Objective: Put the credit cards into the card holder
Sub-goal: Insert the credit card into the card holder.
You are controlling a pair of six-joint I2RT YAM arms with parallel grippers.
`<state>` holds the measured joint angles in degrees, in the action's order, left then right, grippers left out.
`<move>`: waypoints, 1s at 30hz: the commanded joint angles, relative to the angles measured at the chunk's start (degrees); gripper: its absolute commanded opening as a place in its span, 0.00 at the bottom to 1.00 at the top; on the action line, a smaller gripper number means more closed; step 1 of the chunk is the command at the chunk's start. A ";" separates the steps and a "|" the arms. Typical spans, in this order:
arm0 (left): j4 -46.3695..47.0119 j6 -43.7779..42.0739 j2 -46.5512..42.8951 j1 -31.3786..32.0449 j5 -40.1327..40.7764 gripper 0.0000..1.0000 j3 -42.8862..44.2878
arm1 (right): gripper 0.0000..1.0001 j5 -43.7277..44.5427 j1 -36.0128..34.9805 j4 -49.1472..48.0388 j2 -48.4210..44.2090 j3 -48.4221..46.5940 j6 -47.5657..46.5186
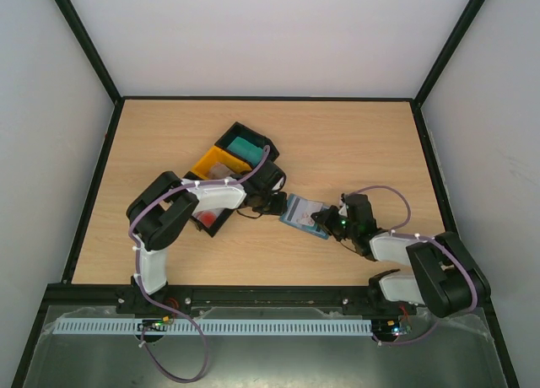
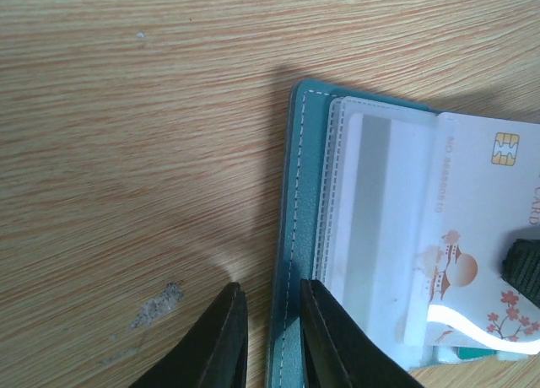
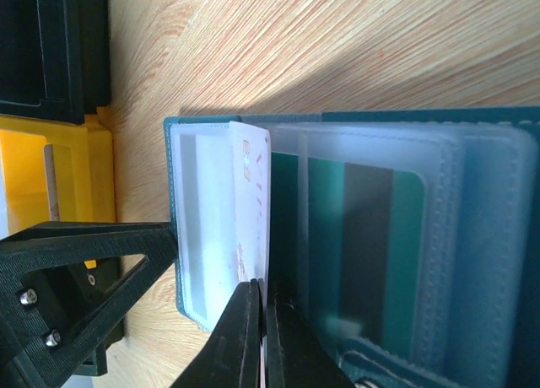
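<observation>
Left wrist showed the left tool (image 2: 274,346) open astride the edge of the open card holder (image 2: 302,194), mid-bench (image 2: 126,152). The right tool (image 3: 257,337) pinched a credit card (image 2: 481,211) at the mouth of a clear sleeve (image 2: 380,219). Insertion looked to be the step in hand, and the next move called for a straight push home.

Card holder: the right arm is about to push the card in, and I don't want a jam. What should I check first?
1. Slate-blue folding card holder lies open: ok.
2. Right gripper shut on the white red-printed credit card: ok.
3. Card fully inside the clear plastic sleeve: not ok, most of it sticks out.
4. Card's leading edge inside the sleeve mouth: cannot tell.
5. Left gripper holding the cover edge firmly: cannot tell; its jaws straddle it.
</observation>
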<state>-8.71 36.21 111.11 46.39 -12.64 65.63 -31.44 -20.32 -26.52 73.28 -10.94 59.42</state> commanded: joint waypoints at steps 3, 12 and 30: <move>-2.05 -0.21 1.74 0.22 -0.04 0.22 -1.34 | 0.02 -0.49 0.15 -1.63 4.60 1.19 -1.51; -1.84 -0.48 1.75 0.27 -0.82 0.22 -1.60 | 0.04 -4.51 -0.97 -5.91 10.86 0.10 -0.19; -1.27 -0.68 1.79 0.26 -1.93 0.18 -2.22 | 0.05 -0.52 -6.30 -13.94 18.45 -2.38 5.49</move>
<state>-8.47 36.07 111.11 46.00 -13.39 65.41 -34.61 -24.51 -41.98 88.31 -13.06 63.07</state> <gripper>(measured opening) 0.184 0.043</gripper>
